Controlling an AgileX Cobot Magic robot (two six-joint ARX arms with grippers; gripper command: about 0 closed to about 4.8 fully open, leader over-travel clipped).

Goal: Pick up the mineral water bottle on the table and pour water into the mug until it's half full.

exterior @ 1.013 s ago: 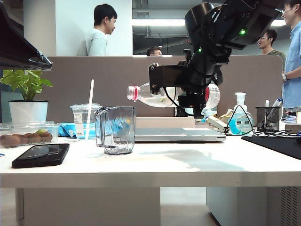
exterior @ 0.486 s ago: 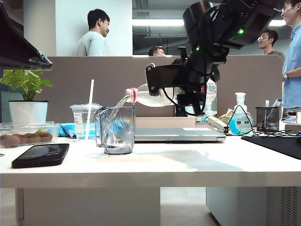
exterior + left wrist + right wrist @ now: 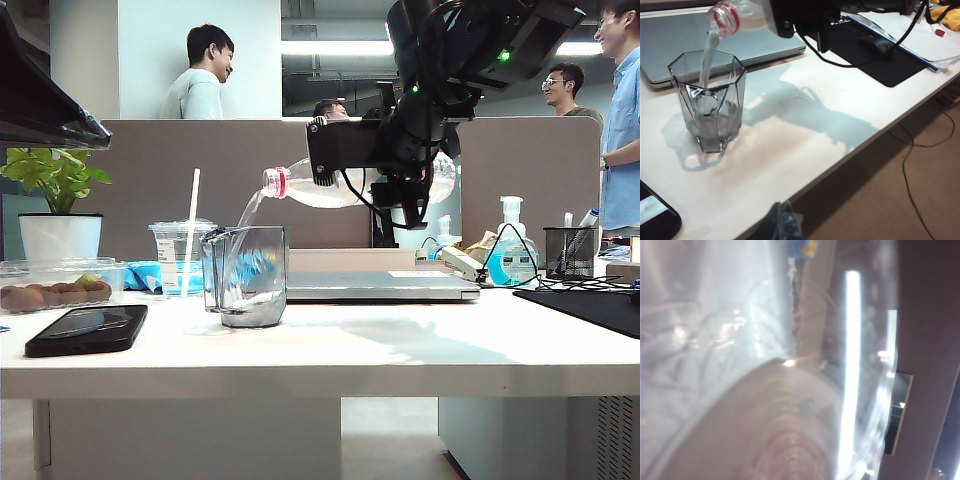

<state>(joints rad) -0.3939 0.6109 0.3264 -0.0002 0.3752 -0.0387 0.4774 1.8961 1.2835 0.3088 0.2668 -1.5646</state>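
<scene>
My right gripper (image 3: 400, 192) is shut on the mineral water bottle (image 3: 325, 187), holding it nearly level above the table (image 3: 400, 350) with its red-ringed mouth (image 3: 273, 182) tipped slightly down. A thin stream of water falls from the mouth into the smoky faceted mug (image 3: 245, 276). In the left wrist view the mug (image 3: 707, 102) holds water in its lower part, under the bottle mouth (image 3: 725, 15). The clear bottle wall (image 3: 740, 340) fills the right wrist view and hides the fingers. My left gripper (image 3: 782, 227) shows only as a dark tip, shut, near the table's front edge, well short of the mug.
A closed laptop (image 3: 380, 285) lies behind the mug. A black phone (image 3: 88, 328), a lidded cup with a straw (image 3: 182, 255), a food box (image 3: 55, 283) and a potted plant (image 3: 60, 235) sit to the left. A sanitizer bottle (image 3: 512, 255), a pen holder (image 3: 570, 250) and a black mat (image 3: 590, 305) are right.
The right gripper has lifted the bottle a little, moved it left and tipped its mouth down. Water still streams into the mug, as it did a moment ago.
</scene>
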